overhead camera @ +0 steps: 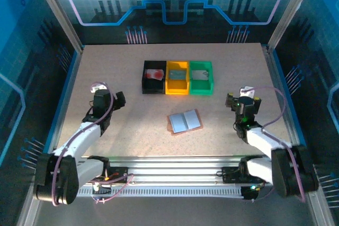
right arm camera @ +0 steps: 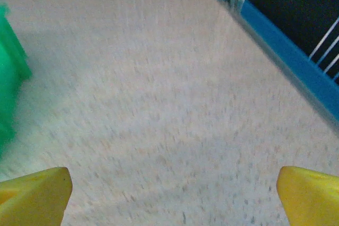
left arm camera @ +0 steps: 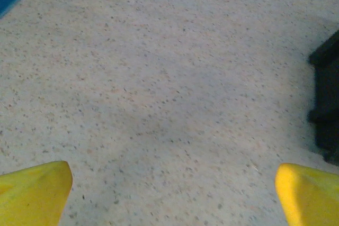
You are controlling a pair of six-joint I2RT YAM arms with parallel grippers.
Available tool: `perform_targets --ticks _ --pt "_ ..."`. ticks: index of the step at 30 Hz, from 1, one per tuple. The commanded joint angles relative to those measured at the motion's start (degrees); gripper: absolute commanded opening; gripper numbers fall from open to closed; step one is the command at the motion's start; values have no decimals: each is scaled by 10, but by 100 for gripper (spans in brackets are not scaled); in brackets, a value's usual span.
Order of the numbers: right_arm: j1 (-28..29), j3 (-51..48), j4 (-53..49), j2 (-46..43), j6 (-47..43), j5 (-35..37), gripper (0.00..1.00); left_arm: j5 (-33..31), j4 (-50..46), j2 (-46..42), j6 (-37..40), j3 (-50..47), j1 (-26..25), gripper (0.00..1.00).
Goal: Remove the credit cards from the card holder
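Observation:
The card holder [overhead camera: 185,121] lies open on the table's middle, grey-blue lining up with a salmon-pink rim. A red credit card [overhead camera: 154,74] lies in the black bin [overhead camera: 145,83]. A grey-teal card-like rectangle [overhead camera: 178,74] lies in the yellow bin [overhead camera: 177,89]. My left gripper [overhead camera: 118,99] hovers left of the card holder, open, its yellow fingertips [left arm camera: 37,189] wide apart over bare table. On the holder's right my right gripper [overhead camera: 232,100] is open too, and its fingertips [right arm camera: 37,191] have nothing between them.
A green bin [overhead camera: 202,89] holding a pale rectangle stands right of the yellow bin; its wall [right arm camera: 9,78] shows at the left of the right wrist view. The black bin's corner [left arm camera: 327,99] is at the right of the left wrist view. The blue table edge [right arm camera: 288,43] runs on the right.

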Motion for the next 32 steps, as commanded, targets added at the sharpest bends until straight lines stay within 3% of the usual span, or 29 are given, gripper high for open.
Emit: perform_targets --ticks 1,3,5,6,7,9,11,12,14,15,17,32 --pt "-8 -12 211 66 -49 -30 100 12 132 52 31 -28 25 99" --pt "-18 -11 301 140 -58 -73 100 16 158 80 32 -26 38 99" --pt "-16 38 171 135 -70 -151 100 20 273 95 39 -57 46 99" --pt "-18 44 187 165 -79 -167 100 32 285 107 39 -54 54 99" --pt "-16 33 299 216 -92 -152 100 46 300 124 41 -45 61 99" --pt "-23 61 158 171 -63 -155 100 78 351 163 55 -43 72 99" --pt "-19 44 243 200 -78 -144 100 78 336 190 76 -16 59 99" --pt "-19 53 202 188 -72 -146 100 74 326 202 94 -2 45 99" --pt "-10 46 232 196 -84 -133 100 133 419 238 142 -35 25 99" --pt "-2 41 238 193 -90 -124 100 108 469 254 136 -50 25 100" --pt "0 35 256 196 -94 -125 100 56 470 250 124 -54 17 99" --pt "-14 52 217 193 -84 -153 100 57 476 251 131 -56 13 99"
